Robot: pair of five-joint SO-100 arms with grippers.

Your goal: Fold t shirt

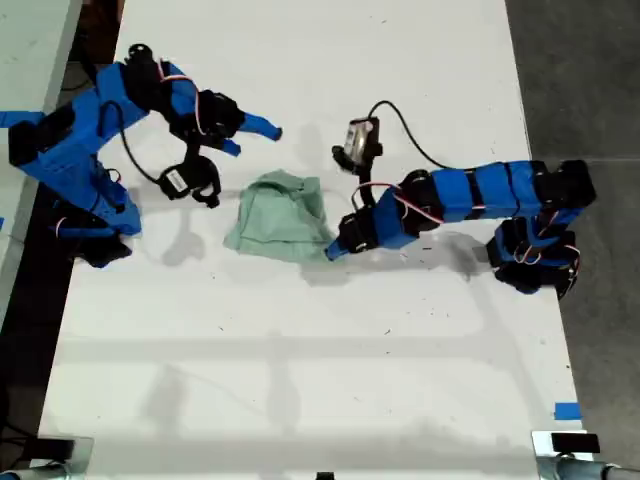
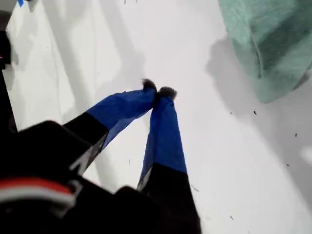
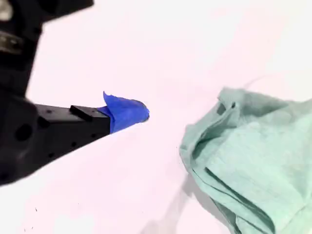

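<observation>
Mint-green cloth, the shirt (image 1: 278,215), lies bunched in a rough, doubled-over packet on the table (image 1: 300,380). It sits about midway between the two long edges and nearer the end at the exterior view's top. Layered edges show along one side of it in the second wrist view (image 3: 253,156), so some folding looks done, though the packet is lumpy and uneven. My first gripper (image 1: 332,252) sits low just beside the shirt's corner on the exterior view's right. Its taped tips are pressed together on nothing, over bare table, with the cloth (image 2: 273,44) near but apart. My second gripper (image 1: 250,137) hangs on the other side, toward the exterior view's top left, clear of the shirt. Its two fingers stand somewhat apart in the exterior view, and it holds nothing; its own camera shows only one fingertip (image 3: 127,112). I judge this a pause between folds, with neither gripper on the cloth. The next move would call for my first gripper to spread its jaws, pinch the near corner through all its layers, and carry it over. My second gripper would need to pin the far side so the packet does not slide.
</observation>
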